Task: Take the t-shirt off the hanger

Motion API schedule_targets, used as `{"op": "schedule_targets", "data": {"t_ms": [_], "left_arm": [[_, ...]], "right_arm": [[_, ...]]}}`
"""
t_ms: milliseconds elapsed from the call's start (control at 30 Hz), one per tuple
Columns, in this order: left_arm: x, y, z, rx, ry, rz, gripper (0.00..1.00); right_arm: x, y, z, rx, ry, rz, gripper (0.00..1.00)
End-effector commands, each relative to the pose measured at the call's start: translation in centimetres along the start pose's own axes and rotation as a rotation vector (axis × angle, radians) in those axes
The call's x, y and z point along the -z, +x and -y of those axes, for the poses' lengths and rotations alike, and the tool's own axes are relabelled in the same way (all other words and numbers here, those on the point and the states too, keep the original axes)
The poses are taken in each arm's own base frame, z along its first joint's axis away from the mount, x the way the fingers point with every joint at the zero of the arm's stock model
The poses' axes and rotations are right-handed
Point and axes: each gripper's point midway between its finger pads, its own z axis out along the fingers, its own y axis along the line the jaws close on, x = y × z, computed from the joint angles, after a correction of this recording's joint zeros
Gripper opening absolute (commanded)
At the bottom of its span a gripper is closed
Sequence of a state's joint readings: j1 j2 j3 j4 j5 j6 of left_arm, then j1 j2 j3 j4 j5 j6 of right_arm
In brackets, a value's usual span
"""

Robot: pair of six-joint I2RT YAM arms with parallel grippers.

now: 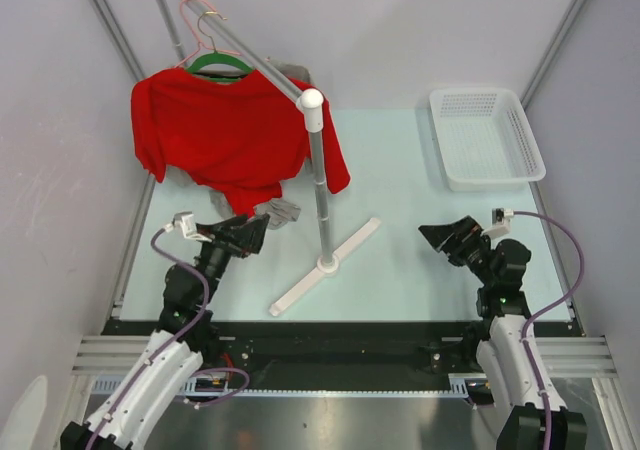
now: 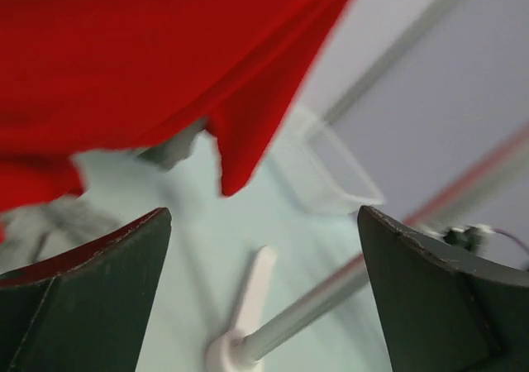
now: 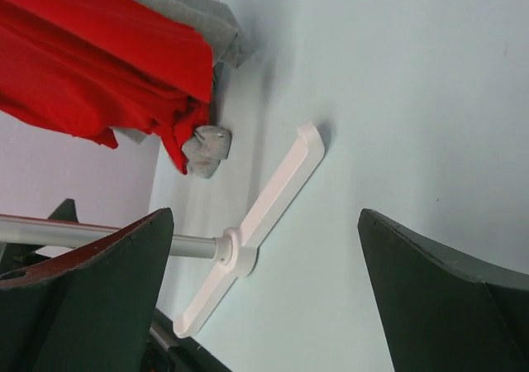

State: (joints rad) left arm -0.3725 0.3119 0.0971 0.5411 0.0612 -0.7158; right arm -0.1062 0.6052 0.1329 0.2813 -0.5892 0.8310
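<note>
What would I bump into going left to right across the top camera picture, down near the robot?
left claw → white stand base → right claw

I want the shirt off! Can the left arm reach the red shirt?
Probably yes. The left gripper is open close to the red t-shirt, with nothing between them; the rack pole stands off to the side.

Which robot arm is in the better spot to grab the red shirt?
Left. The left gripper, open, sits just under the red t-shirt and its hem. The right gripper, also open, is farther off, beyond the rack pole.
</note>
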Motion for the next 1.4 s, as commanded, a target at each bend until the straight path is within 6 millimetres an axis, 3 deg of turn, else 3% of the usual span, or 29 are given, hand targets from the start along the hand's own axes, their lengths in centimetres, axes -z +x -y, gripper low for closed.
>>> {"op": "schedule_targets", "data": {"t_ms": [0, 33, 100, 200, 233, 300, 333, 367, 433, 533, 700, 733, 800, 833, 1000, 1133, 1200, 1233, 1367], "left_arm": [[0.4, -1.8, -6.4, 0.074, -0.456, 0.038, 1.0], [0.4, -2.7, -6.5, 0.113, -0.507, 0.062, 1.0], [1.6, -2.0, -8.8, 0.136, -0.666, 0.038, 1.0], [1.2, -2.3, -8.6, 0.045, -0.696, -0.038, 1.0], [0.5, -1.7, -7.4, 0.028, -0.631, -0.104, 1.0], [-0.6, -2.2, -4.8, -0.083, -0.506, -0.199, 1.0], [-1.1, -1.9, -4.1, -0.095, -0.478, -0.239, 1.0], [-1.6, -2.9, -3.2, -0.116, -0.459, -0.239, 1.0], [-2.3, -3.2, -3.0, -0.146, -0.457, -0.262, 1.0], [-4.5, -6.1, -1.7, -0.174, -0.413, -0.233, 1.0], [-7.6, -9.4, -2.3, -0.089, -0.379, -0.251, 1.0], [-8.6, -11.5, -2.5, -0.077, -0.37, -0.211, 1.0], [-10.1, -11.3, -1.5, 0.012, -0.244, -0.265, 0.94], [-11.1, -13.1, -0.4, -0.012, -0.158, -0.206, 0.92], [-13.3, -15.8, 1.3, 0.044, -0.035, -0.149, 0.87], [-14.9, -19.2, 3.8, -0.019, 0.074, -0.121, 0.82], [-15.6, -19.6, 3.3, -0.033, 0.05, -0.147, 0.8], [-16.0, -21.1, 4.0, -0.096, 0.057, -0.125, 0.79], [-17.0, -22.9, 4.1, -0.149, 0.056, -0.101, 0.68]], "right_arm": [[0.4, -1.7, -0.1, 0.081, 0.079, 0.025, 1.0], [0.4, -2.1, -0.4, 0.083, 0.088, 0.021, 1.0], [0.3, -2.3, -0.6, 0.096, 0.096, 0.008, 1.0], [0.1, -3.0, -1.2, 0.066, 0.106, -0.01, 1.0], [0.3, -2.2, -1.3, 0.034, 0.1, -0.062, 1.0], [0.1, -2.5, -1.8, 0.015, 0.084, -0.089, 1.0], [0.2, -2.2, -2.1, 0.012, 0.074, -0.116, 1.0], [0.3, -2.4, -2.2, 0.013, 0.078, -0.118, 1.0], [0.6, -2.6, -2.9, 0.029, 0.071, -0.124, 1.0], [1.2, -3.2, -4.2, 0.06, 0.048, -0.112, 1.0], [2.1, -3.2, -5.7, 0.088, 0.024, -0.122, 1.0], [2.2, -3.5, -6.0, 0.095, 0.022, -0.116, 1.0], [2.5, -3.4, -6.3, 0.101, 0.021, -0.12, 1.0], [2.7, -3.7, -6.7, 0.108, 0.018, -0.113, 1.0], [3.5, -4.1, -7.9, 0.135, 0.015, -0.1, 1.0], [4.0, -4.5, -8.9, 0.156, 0.007, -0.092, 1.0], [4.2, -4.6, -9.3, 0.16, 0.002, -0.092, 1.0], [4.2, -4.7, -9.5, 0.16, 0.001, -0.093, 1.0], [4.4, -5.0, -10.0, 0.172, -0.007, -0.091, 1.0]]}}
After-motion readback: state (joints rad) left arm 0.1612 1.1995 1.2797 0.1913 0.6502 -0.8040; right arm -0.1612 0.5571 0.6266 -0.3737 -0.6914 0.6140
